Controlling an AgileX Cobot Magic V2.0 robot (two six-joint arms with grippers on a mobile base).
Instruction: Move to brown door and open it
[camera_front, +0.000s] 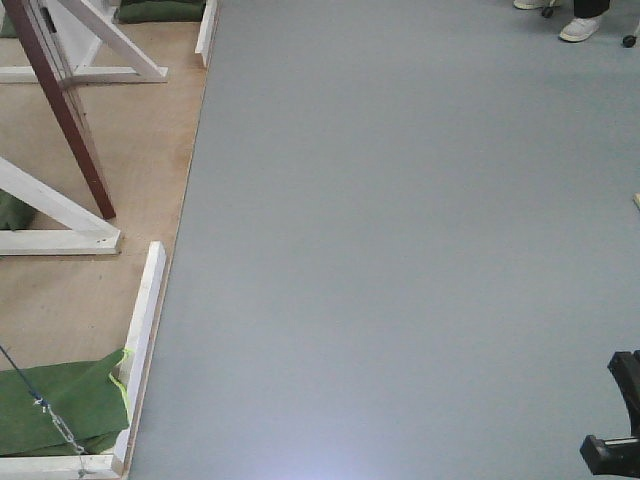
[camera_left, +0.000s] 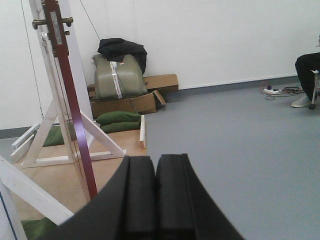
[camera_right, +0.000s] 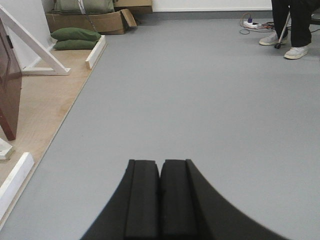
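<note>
Brown door (camera_left: 71, 100) stands left in its white frame (camera_left: 102, 134), well apart from the empty, pinched-closed left hand (camera_left: 155, 165) and right hand (camera_right: 160, 167), so I'd drive left and face its handle (camera_left: 39, 23) squarely.

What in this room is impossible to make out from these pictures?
The brown door: the front view's top edge cuts off all but its lower part.
Its face: the left wrist view shows it edge-on, and lock details by the handle are too small.
The seated person: only legs and shoes show; the right wrist view's top edge cuts the rest.
The nearest floor: hidden behind the shut left claw and right claw.
</note>
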